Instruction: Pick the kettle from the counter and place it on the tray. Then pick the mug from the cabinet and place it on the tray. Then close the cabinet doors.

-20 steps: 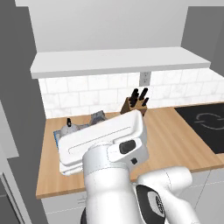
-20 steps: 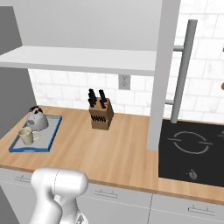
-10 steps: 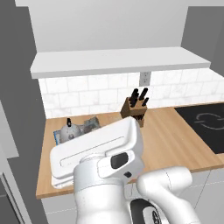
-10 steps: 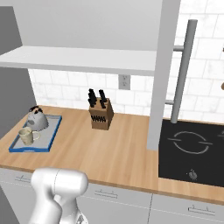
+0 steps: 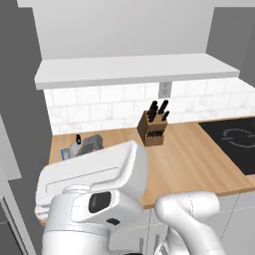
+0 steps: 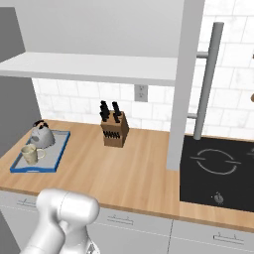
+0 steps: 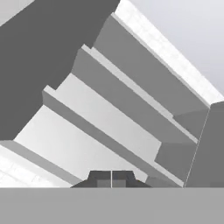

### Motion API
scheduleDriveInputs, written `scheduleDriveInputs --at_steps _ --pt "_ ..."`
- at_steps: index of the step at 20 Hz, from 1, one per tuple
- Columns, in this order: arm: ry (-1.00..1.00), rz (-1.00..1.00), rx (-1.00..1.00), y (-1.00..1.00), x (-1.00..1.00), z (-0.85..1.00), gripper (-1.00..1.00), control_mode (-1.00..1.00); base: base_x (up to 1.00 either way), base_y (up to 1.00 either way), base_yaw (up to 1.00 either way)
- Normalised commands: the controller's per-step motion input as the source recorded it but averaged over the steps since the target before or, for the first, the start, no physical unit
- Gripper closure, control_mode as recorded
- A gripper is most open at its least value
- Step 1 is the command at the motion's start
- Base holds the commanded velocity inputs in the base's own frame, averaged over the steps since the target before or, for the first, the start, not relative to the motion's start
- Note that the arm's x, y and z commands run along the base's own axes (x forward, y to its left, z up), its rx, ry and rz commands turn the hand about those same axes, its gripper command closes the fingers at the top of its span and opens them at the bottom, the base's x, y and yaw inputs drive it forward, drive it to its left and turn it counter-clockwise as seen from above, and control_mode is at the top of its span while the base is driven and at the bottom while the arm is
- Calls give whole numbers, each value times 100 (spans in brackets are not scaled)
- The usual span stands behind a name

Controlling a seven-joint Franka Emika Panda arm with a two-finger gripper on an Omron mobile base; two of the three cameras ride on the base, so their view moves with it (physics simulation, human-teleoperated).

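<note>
Looking at what remained, both carried items were already home: the small dome-shaped silver-grey metal kettle with its black arched handle and the little beige-cream mottled mug stood side by side on the flat grey blue-rimmed tray, which lay at the left end of the long light-brown wooden counter. Only the doors seemed left to do. One flat pale grey cabinet door with a long vertical silver bar handle stood swung out edge-on above the counter's right part, beside the black hob.

The tool pointed up into the pale grey wall cabinet, its dark tips pressed together and holding nothing.

The risks, as I judged them: a sweep toward that handle could strike the door's edge rather than push its face, or the arm could catch the white shelf. A low swing might also clip the brown wooden knife block near the counter's back edge.
</note>
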Motion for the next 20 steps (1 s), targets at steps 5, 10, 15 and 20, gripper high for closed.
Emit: scheduleDriveInputs --at_steps 5,10,15,20 --pt "-1 -5 -20 29 -25 2 100 -100 0 0 0" --pt "-10 -2 -20 24 -34 11 100 -100 0 0 0" --pt "-12 -13 -21 16 -43 4 100 -100 0 0 0" --pt "-5 -26 -17 21 -30 8 100 -100 0 0 0"
